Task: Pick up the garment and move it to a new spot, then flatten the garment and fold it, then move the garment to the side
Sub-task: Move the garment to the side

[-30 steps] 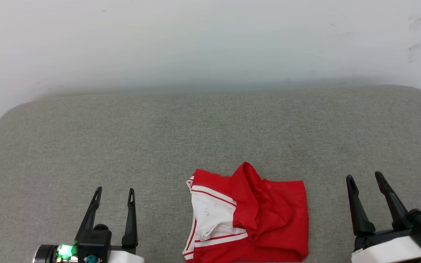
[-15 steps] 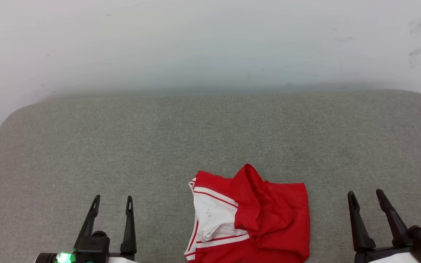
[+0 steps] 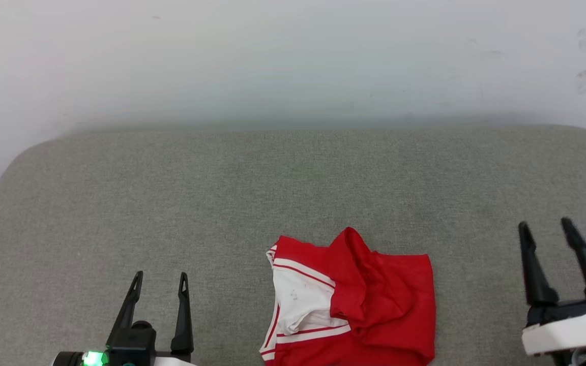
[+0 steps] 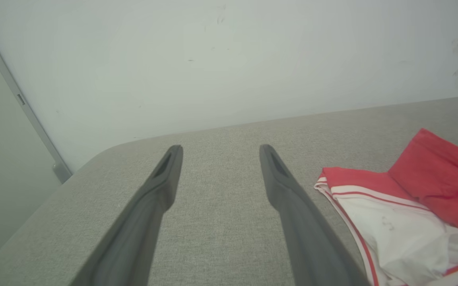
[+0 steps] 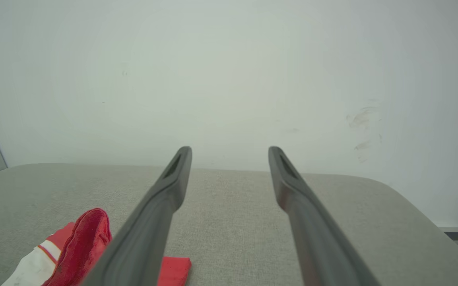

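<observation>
1. left tool [image 3: 161, 275]: nearest, well left of the garment [image 3: 374, 305], not touching it. Two dark fingers apart, nothing between them, pointing away from the robot. Green light lit on its base.
2. garment: near edge of the grey fabric surface [image 3: 222, 203], roughly centre, its near part cut off by the bottom of the head view. Crumpled and loosely folded, not flat. Red cloth on its right side, with a red fold standing up at the middle. The white part with red-white striped trim faces left, toward the left tool. No lettering or number visible.
3. right tool [image 3: 545, 224]: well right of the garment, apart from it, tips further out than the garment's far edge. Fingers apart, empty, slightly blurred in the head view. In the right wrist view the garment sits low at left, partly behind its left finger.
4. surface: bare grey fabric beyond the garment and to both sides, far corners rounded.
5. wall [image 3: 293, 61]: behind the garment, past the surface's far edge. Pale, with a few dark scuffs at upper right.
</observation>
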